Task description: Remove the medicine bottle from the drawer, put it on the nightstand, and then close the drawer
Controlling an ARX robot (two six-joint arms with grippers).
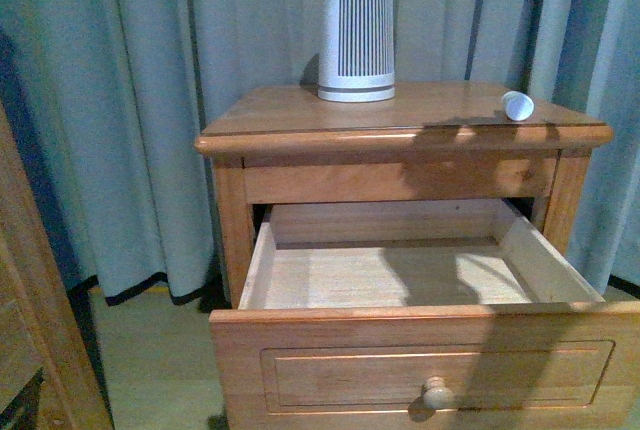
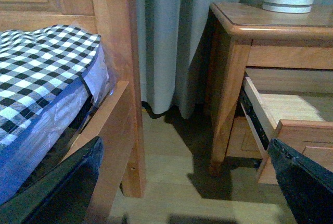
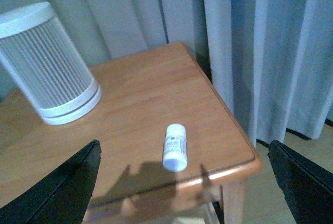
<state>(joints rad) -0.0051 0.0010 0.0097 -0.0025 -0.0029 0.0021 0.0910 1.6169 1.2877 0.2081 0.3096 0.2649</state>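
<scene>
Right claw (image 3: 183, 151): spread wide, holding nothing. Its two dark fingers (image 3: 67, 193) frame the wrist view on either side and touch nothing. It hangs over the right end of the nightstand (image 1: 230, 210), clear of the bottle (image 3: 175, 147).

Left claw (image 2: 184, 141): spread wide, holding nothing. It sits low and faces the gap between bed (image 2: 47, 73) and nightstand.

Bottle: small, white, with a printed label. It lies on its side on the nightstand's top surface, near the right front corner and just back from the rounded edge. One round end faces the front. A shadow falls on the wood just beside it.

Drawer (image 1: 400, 280): the upper one, standing wide open. Pale wood interior is in view. The honey-brown front has a recessed panel and a round knob (image 1: 436, 391).

Nightstand: honey-brown wood with a flat top and rounded edge.

Ribbed device (image 1: 357, 35): white-grey and tapered. It stands upright at the rear of the top near the middle, well apart from the bottle.

Curtain (image 1: 120, 100): grey-blue, hanging in folds behind and beside the nightstand down to the floor (image 1: 160, 350).

Bed: wooden frame with a blue-and-white checked cover, across the gap from the nightstand in the left wrist view.
</scene>
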